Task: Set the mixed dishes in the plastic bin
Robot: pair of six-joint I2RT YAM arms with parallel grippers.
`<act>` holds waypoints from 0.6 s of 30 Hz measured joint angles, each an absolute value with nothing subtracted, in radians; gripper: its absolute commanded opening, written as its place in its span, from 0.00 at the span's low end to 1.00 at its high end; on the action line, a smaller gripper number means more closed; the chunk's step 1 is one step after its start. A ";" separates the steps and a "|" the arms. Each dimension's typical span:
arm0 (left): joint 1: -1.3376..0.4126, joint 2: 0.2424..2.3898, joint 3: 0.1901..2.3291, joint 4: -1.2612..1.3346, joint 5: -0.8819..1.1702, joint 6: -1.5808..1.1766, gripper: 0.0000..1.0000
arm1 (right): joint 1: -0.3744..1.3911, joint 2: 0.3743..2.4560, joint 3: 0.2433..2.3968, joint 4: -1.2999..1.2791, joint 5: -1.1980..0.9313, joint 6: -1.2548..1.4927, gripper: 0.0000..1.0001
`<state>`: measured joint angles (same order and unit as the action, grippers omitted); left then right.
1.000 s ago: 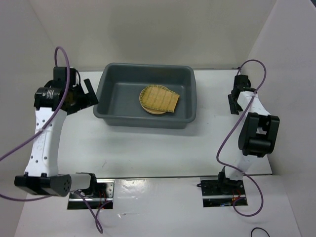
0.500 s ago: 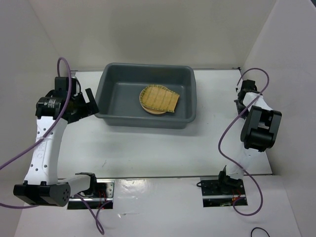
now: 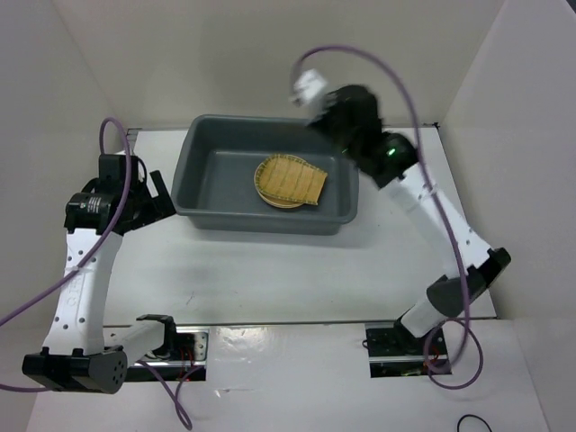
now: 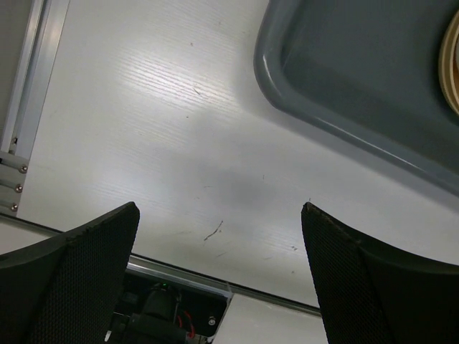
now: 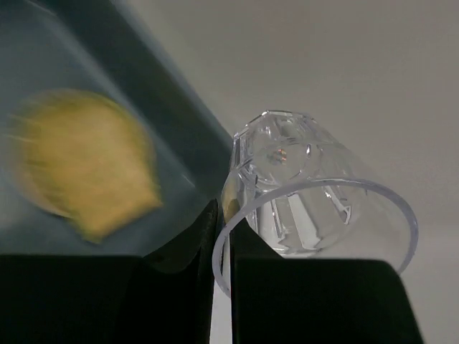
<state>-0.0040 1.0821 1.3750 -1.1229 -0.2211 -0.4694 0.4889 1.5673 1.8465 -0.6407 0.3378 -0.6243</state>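
The plastic bin (image 3: 261, 220) stands at the table's back middle. In it lies the yellow-green fan-shaped dish (image 3: 292, 180) on top of a tan plate (image 3: 264, 193). My right gripper (image 3: 319, 103) hangs blurred above the bin's far right corner. In the right wrist view this gripper (image 5: 224, 215) is shut on the rim of a clear glass cup (image 5: 308, 186), with the bin (image 5: 143, 79) and the dish (image 5: 86, 158) below and to the left. My left gripper (image 3: 157, 189) stands open and holds nothing, just left of the bin (image 4: 287, 86), over bare table (image 4: 219, 208).
White walls close the table on the left, back and right. Purple cables loop from both arms, the right one high over the bin's right end. A metal rail (image 4: 29, 86) runs along the table's left edge.
My right arm has swung from the table's right side up and left to above the bin's far right corner, its jaws now shut on the cup. The left arm has drawn back slightly.
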 measured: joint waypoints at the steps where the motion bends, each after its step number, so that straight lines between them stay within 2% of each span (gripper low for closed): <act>1: -0.004 1.083 1.365 -1.117 -0.228 -0.469 1.00 | 0.631 1.565 1.886 -0.635 0.315 -0.640 0.00; 2: -0.004 1.085 1.361 -1.112 -0.231 -0.469 1.00 | 0.773 1.576 1.937 -0.655 0.262 -0.650 0.00; 4: -0.004 1.085 1.361 -1.097 -0.231 -0.469 1.00 | 0.896 1.634 2.043 -0.731 0.171 -0.647 0.00; 7: -0.004 1.085 1.361 -1.081 -0.229 -0.469 1.00 | 0.886 1.858 2.338 -0.864 0.095 -0.614 0.00; 10: -0.004 1.072 1.361 -1.081 -0.233 -0.469 1.00 | 0.839 2.261 2.865 -0.952 0.063 -0.574 0.00; 13: -0.004 1.036 1.352 -1.083 -0.239 -0.470 1.00 | 0.817 2.377 2.780 -0.957 0.053 -0.570 0.00; 16: -0.004 0.999 1.345 -1.093 -0.238 -0.473 1.00 | 0.821 2.578 2.914 -1.024 0.038 -0.571 0.00; 18: -0.004 0.990 1.342 -1.098 -0.239 -0.474 1.00 | 0.828 2.649 2.921 -1.018 0.029 -0.573 0.00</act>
<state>-0.0044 0.9897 1.3418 -1.0985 -0.2386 -0.4736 0.8284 2.6488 2.9211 -1.0183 0.0288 -0.5728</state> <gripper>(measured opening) 0.999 0.107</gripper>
